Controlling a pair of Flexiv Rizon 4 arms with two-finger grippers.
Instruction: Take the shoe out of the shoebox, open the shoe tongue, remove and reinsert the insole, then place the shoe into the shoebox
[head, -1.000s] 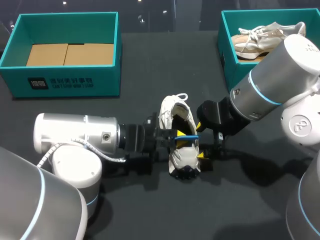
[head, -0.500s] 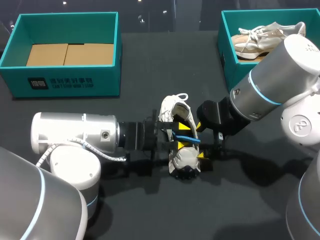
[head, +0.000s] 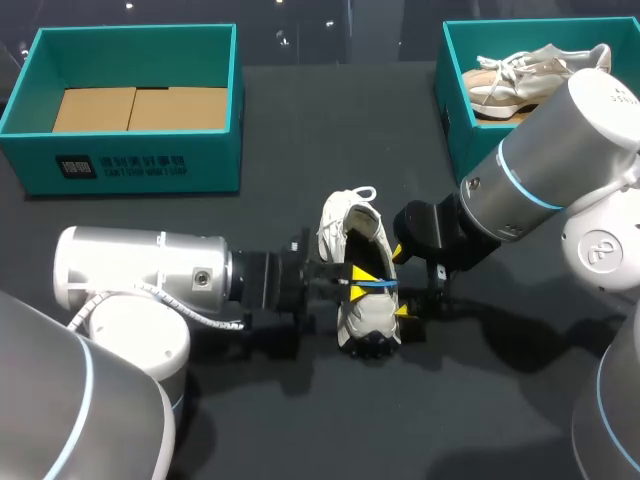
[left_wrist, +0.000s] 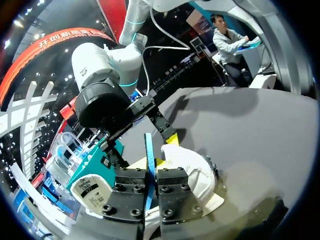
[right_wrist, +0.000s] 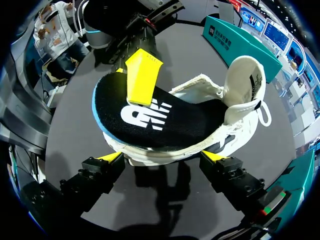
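Insole (right_wrist: 155, 120) pinched in left hand (head: 362, 281) (right hand (right_wrist: 162, 156) clamps shoe (right_wrist: 240, 85))

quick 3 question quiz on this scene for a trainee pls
1. True or false: the teal box at the far left holds a shoe.
2. What is the left tool pinching? A the insole; B a lace; C a piece of cardboard.
3. Fill in: the right tool has a finger on each side of the white ____.

Key: 1 false, only cardboard lies in it; 2 A; 3 shoe.
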